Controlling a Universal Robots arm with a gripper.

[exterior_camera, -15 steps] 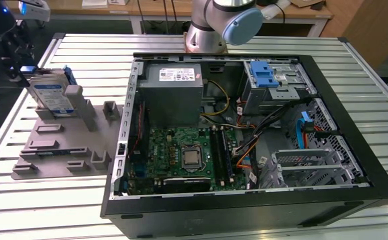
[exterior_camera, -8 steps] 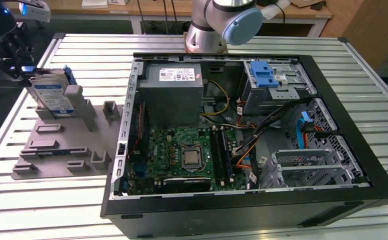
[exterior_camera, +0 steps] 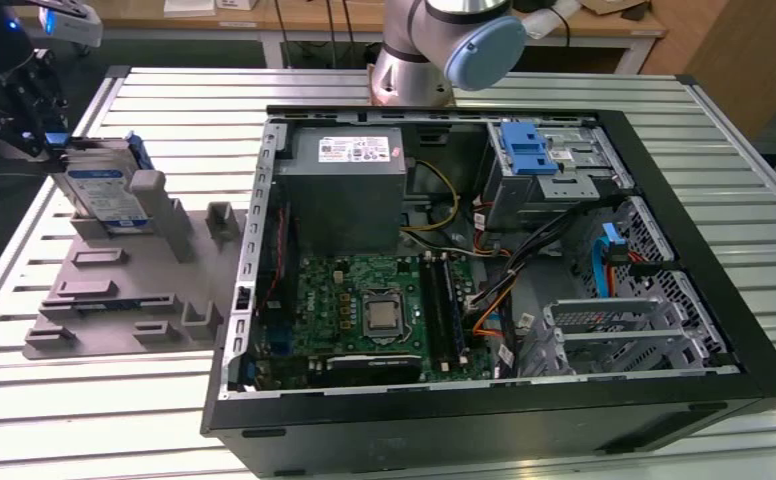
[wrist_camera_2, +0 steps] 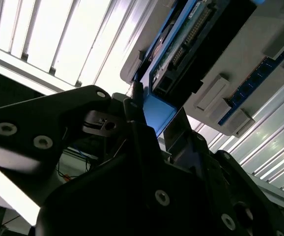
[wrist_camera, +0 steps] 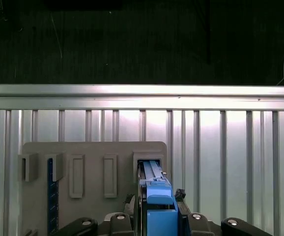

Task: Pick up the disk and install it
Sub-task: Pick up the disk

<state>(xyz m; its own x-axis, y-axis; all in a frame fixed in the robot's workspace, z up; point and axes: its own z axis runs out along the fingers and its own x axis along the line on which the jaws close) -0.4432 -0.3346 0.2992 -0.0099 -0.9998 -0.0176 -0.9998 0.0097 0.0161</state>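
Slatted aluminium counter (exterior_camera: 121,400), dark room behind its far edge. Open black computer case (exterior_camera: 495,412) lies flat mid-counter; inside it are a green motherboard (exterior_camera: 375,310), a grey metal box (exterior_camera: 348,190) with a white sticker, and a silver cage (exterior_camera: 548,165) with a blue latch. Beside the case, on the exterior view's left, a matte grey slotted holder (exterior_camera: 108,300). The disk (exterior_camera: 105,195) stands on edge in the holder slot farthest from the case, by the counter edge, bare slats around. Gripper (exterior_camera: 49,132) is at the disk's end; the jaws are closing on its smooth blue plastic frame (wrist_camera: 157,199) from both sides. Disk is flat, silver, rectangular.
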